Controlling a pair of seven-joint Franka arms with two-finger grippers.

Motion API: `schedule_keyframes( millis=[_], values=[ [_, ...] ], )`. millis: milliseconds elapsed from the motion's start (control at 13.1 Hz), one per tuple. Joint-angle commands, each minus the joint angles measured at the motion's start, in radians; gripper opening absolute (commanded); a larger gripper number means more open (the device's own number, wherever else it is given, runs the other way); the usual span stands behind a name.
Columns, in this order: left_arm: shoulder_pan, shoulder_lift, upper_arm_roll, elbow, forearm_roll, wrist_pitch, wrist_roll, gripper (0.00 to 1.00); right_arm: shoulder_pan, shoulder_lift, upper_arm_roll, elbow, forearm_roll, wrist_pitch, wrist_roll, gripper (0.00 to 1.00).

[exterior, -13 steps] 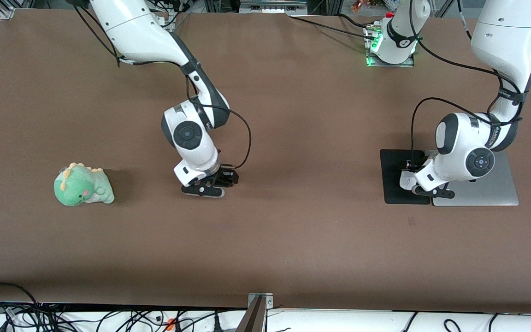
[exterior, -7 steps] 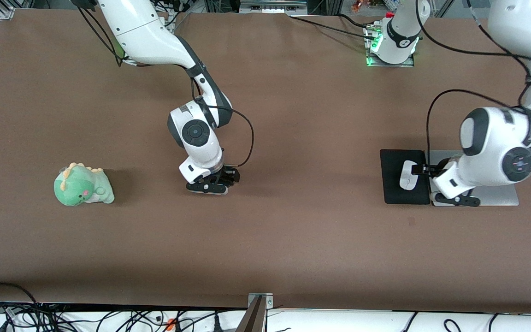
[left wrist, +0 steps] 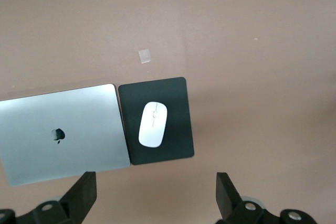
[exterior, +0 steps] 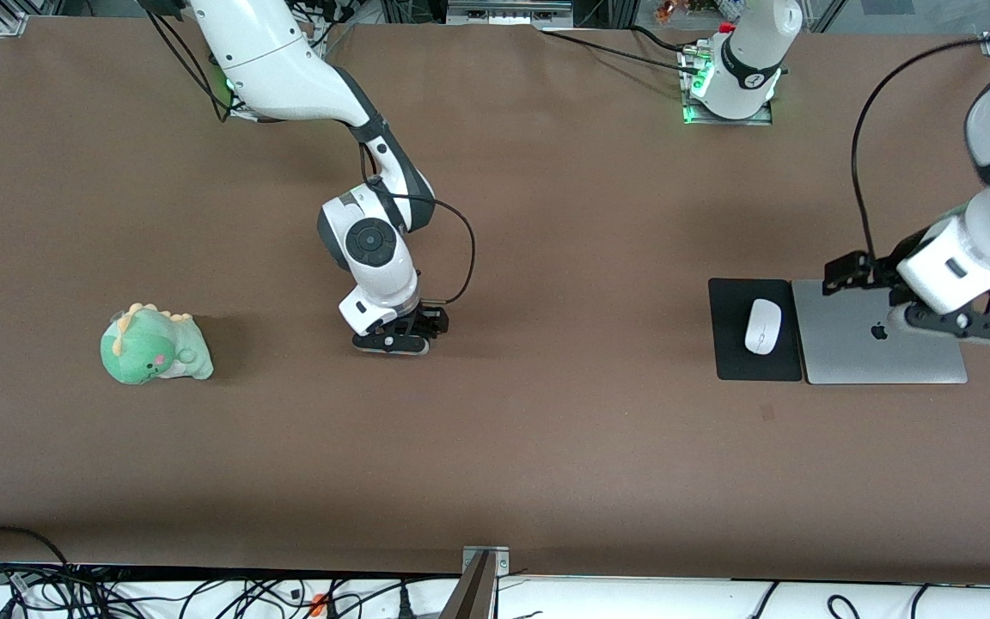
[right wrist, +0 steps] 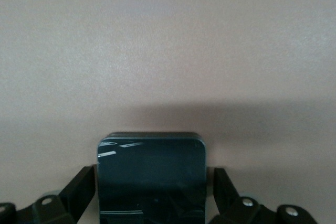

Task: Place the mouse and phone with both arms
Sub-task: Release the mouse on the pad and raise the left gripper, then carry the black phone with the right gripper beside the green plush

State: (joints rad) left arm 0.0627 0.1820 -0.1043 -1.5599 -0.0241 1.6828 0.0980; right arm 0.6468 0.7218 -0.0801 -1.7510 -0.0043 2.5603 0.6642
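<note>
The white mouse (exterior: 762, 327) lies on the black mouse pad (exterior: 731, 361); both also show in the left wrist view, the mouse (left wrist: 153, 124) on the pad (left wrist: 176, 148). My left gripper (exterior: 963, 325) is open and empty, up in the air over the silver laptop (exterior: 856, 365); its fingers stand wide apart in the left wrist view (left wrist: 156, 195). My right gripper (exterior: 392, 341) is low over the middle of the table, open, with the black phone (right wrist: 152, 177) between its fingers. The phone is mostly hidden under the gripper in the front view.
A green dinosaur plush (exterior: 154, 346) sits toward the right arm's end of the table. The closed laptop (left wrist: 31, 145) lies beside the pad, edge to edge. A small tape mark (left wrist: 144, 56) is on the table close to the pad.
My left gripper has moved away from the mouse, risen off the pad and moved over the laptop. My right gripper has come down around the phone.
</note>
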Motion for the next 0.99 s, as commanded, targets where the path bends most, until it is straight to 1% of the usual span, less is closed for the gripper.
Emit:
schedule_keyframes(
  millis=[0, 76, 152, 228, 304, 380, 457, 533, 609, 685, 837, 913],
  values=[
    [-0.003, -0.004, -0.029, 0.090, 0.000, -0.089, -0.006, 1.00, 0.016, -0.024, -0.015, -0.042, -0.020, 0.029, 0.018, 0.98],
    [-0.003, -0.009, -0.029, 0.110, 0.000, -0.116, -0.006, 1.00, 0.016, -0.024, -0.013, -0.042, -0.020, 0.029, 0.014, 0.86],
    [-0.004, -0.021, -0.031, 0.115, 0.000, -0.130, -0.004, 1.00, 0.016, -0.024, -0.013, -0.041, -0.020, 0.028, 0.014, 0.62],
    [-0.003, -0.044, -0.029, 0.107, 0.000, -0.132, -0.004, 1.00, 0.017, -0.024, -0.013, -0.038, -0.020, 0.025, 0.014, 0.43],
    [-0.011, -0.068, -0.026, 0.089, -0.002, -0.134, -0.007, 1.00, 0.016, -0.025, -0.013, -0.032, -0.020, 0.020, 0.009, 0.34],
    [-0.039, -0.085, -0.012, 0.072, 0.003, -0.130, -0.021, 1.00, 0.016, -0.033, -0.013, -0.022, -0.020, -0.006, 0.003, 0.27],
    [-0.055, -0.101, -0.009, 0.055, 0.031, -0.132, -0.059, 1.00, 0.013, -0.033, -0.015, 0.002, -0.020, -0.049, -0.003, 0.20],
    [-0.066, -0.117, -0.011, 0.029, 0.052, -0.132, -0.102, 1.00, 0.008, -0.035, -0.015, 0.046, -0.020, -0.119, -0.015, 0.15],
    [-0.078, -0.143, 0.001, -0.015, 0.055, -0.123, -0.116, 1.00, -0.005, -0.033, -0.023, 0.097, -0.019, -0.199, -0.061, 0.12],
    [-0.090, -0.168, 0.020, -0.049, 0.055, -0.108, -0.121, 1.00, -0.024, -0.038, -0.041, 0.120, -0.013, -0.253, -0.134, 0.12],
    [-0.141, -0.200, 0.081, -0.086, 0.055, -0.091, -0.123, 1.00, -0.090, -0.070, -0.056, 0.114, 0.000, -0.262, -0.259, 0.12],
    [-0.146, -0.203, 0.087, -0.086, 0.055, -0.091, -0.124, 1.00, -0.122, -0.085, -0.056, 0.104, 0.001, -0.262, -0.291, 0.12]
  ],
)
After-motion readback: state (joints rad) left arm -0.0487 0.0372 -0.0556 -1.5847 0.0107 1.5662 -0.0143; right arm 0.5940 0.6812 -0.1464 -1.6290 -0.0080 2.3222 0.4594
